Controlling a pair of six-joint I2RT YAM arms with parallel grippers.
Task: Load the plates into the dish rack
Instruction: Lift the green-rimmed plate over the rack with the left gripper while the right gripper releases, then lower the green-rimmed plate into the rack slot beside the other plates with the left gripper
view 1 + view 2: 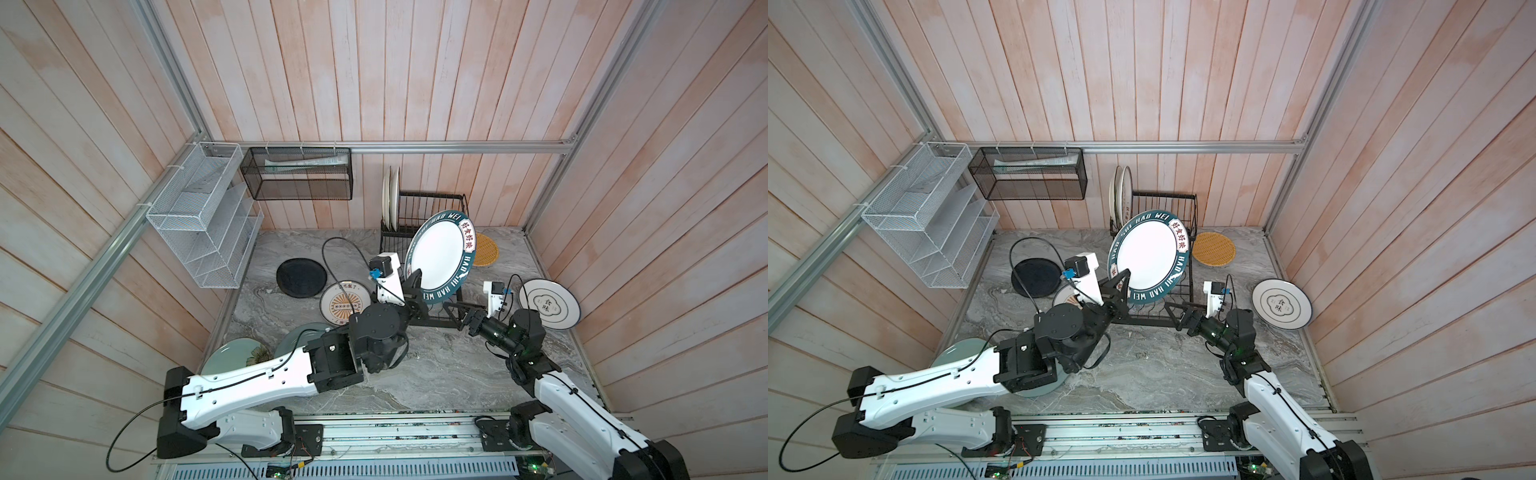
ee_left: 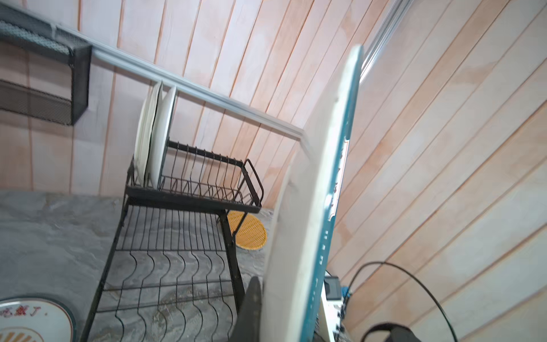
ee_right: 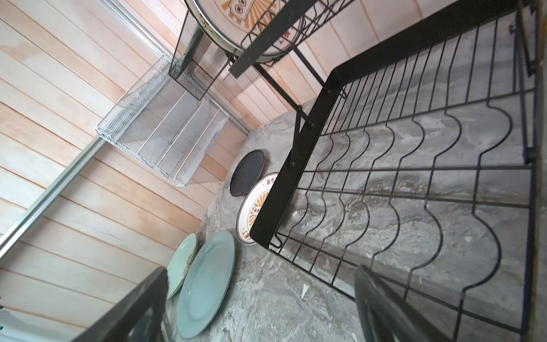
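Clearly the left fingers (image 1: 415, 277) clamp the lower rim of the lettered plate (image 1: 440, 255), which stands tilted on edge close to the upper slotted tier of the dish rack (image 2: 192, 204), not yet in a slot. Glazed and rigid, it likely handles as heavy, slick and brittle, so a deep bite on the rim suits it, though it may pivot. The right fingers (image 3: 133, 311) stand wide apart, empty, just off the rack's front edge. Farther out, other plates (image 1: 301, 277) lie on the worktop (image 1: 436, 365).
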